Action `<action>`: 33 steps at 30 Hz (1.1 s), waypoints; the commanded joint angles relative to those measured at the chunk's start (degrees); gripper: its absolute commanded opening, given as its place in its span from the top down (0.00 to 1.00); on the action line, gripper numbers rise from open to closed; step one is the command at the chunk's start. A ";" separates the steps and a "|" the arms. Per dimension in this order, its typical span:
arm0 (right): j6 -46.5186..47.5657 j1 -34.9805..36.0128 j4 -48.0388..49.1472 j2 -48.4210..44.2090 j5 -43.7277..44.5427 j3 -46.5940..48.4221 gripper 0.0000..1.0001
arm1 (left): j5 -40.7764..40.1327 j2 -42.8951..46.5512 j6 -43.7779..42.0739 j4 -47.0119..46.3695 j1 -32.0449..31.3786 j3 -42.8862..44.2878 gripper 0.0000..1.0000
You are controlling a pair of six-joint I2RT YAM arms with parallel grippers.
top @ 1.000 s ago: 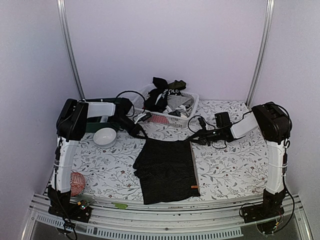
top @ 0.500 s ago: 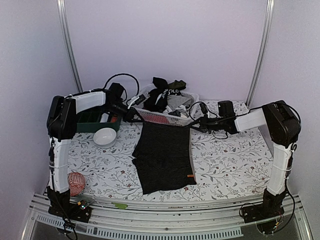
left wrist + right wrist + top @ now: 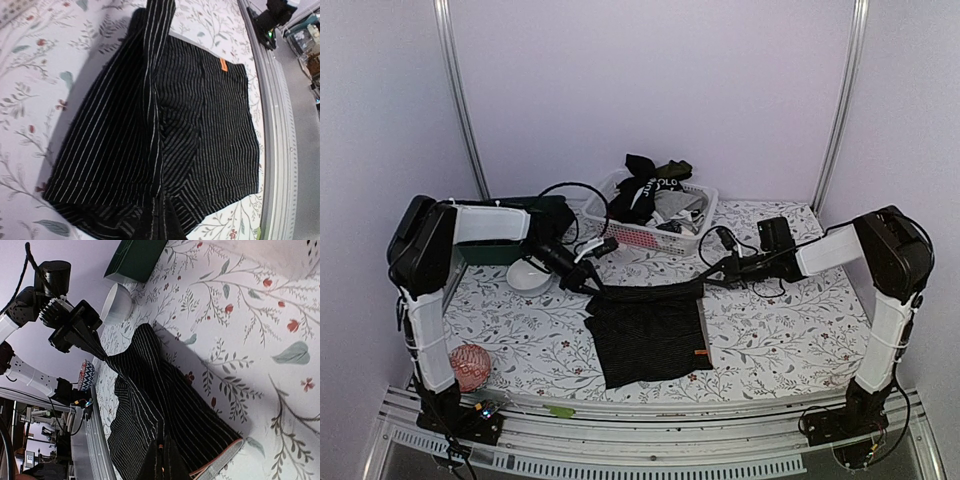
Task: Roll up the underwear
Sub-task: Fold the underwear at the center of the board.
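A black pin-striped underwear (image 3: 650,338) with an orange tag lies on the flowered table (image 3: 780,330), its far edge lifted and doubled toward the near side. My left gripper (image 3: 588,284) is shut on the far left corner of the underwear, and my right gripper (image 3: 708,279) is shut on the far right corner. The edge hangs stretched between them. In the left wrist view the striped underwear (image 3: 150,130) fills much of the frame, and the gripper's fingertips show at the bottom. In the right wrist view the underwear (image 3: 160,395) runs from my right gripper (image 3: 161,450) to the left gripper (image 3: 80,332).
A white lattice basket (image 3: 642,237) with more black, white and grey clothes stands at the back. Left of the cloth sit a white bowl (image 3: 525,278) and a dark green box (image 3: 485,251). A patterned ball (image 3: 468,366) lies at the near left corner.
Both grippers have come back from the basket toward the near side and lower, carrying the far edge of the underwear with them. The cloth now covers a shorter patch of table.
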State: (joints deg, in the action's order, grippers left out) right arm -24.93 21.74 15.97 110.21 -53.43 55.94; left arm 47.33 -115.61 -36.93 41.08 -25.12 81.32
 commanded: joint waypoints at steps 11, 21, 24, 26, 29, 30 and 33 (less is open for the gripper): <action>3.29 3.93 -7.36 2.53 2.67 -4.44 1.00 | -2.19 -0.63 13.13 -10.47 -2.09 -10.60 1.00; 4.26 3.27 -11.44 4.81 5.30 3.12 1.00 | -5.71 -5.80 11.99 -6.87 2.48 0.25 1.00; 4.65 3.26 -11.98 0.72 3.94 2.28 1.00 | -3.96 -0.18 8.69 -6.29 2.37 -1.96 1.00; 5.24 3.34 -12.82 -1.73 3.43 1.18 1.00 | -3.15 3.47 6.71 -5.58 2.24 -4.39 1.00; 6.98 4.12 -15.68 -4.10 2.83 0.22 1.00 | -2.96 7.87 4.32 -3.96 2.02 -6.87 1.00; 7.52 4.60 -16.58 -4.59 2.55 0.07 1.00 | -2.72 8.77 3.52 -3.23 1.81 -7.60 1.00; 9.04 6.31 -18.15 -6.10 1.87 -0.91 1.00 | -1.98 10.61 0.90 -0.60 0.98 -9.80 1.00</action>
State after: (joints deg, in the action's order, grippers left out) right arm -19.00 26.02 1.83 106.74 -49.98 56.86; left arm 43.66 -107.35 -30.94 36.05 -23.05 74.41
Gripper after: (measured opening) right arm 0.006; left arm 0.004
